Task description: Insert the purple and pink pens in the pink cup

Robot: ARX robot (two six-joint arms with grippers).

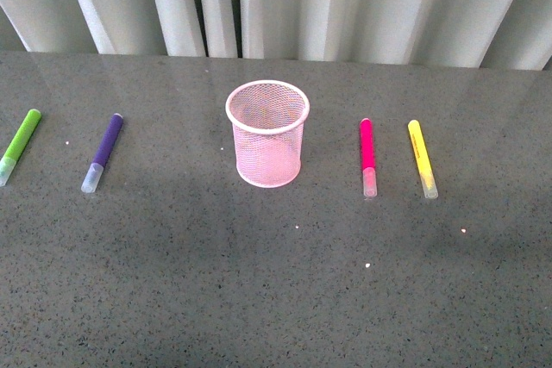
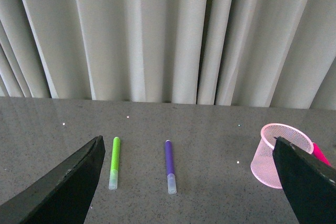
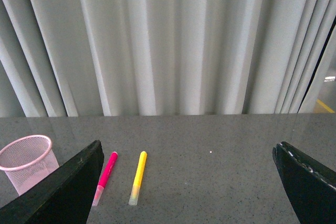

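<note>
Nothing held — both arms' jaws stand wide apart; pink cup point(image 1: 267, 134) upright mid-way along the desk point(image 1: 276, 299), purple pen point(image 1: 102, 152) flat to its left, pink pen point(image 1: 367, 157) flat to its right, so advise a mid-barrel pinch across each pen — then tip it upright above the rim.

Left wrist: pink pen point(image 2: 319, 153) mostly hidden behind left gripper point(image 2: 187, 140) finger point(image 2: 310, 182), which also covers one side of pink cup point(image 2: 268, 161). Right wrist: right gripper point(image 3: 186, 148) finger point(image 3: 63, 192) covers the cup's lower side. Front: green marker point(image 1: 21, 142), left end of worktop point(image 1: 276, 299), cap clipped by frame edge.
</note>
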